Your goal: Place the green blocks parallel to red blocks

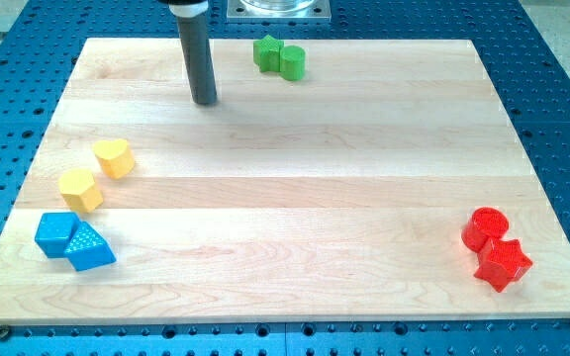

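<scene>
The approach step appears to be in hand: my tip (204, 100) carries no fingers and holds nothing — it rests left of the 2 touching green blocks (279, 57) at the view's top. The 2 red blocks (495, 247) lie at bottom right — a push from behind the greens is called for next.

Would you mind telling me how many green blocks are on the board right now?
2. A green star-like block and a green cylinder sit touching at the view's top, right of my tip. None looks hidden.
</scene>
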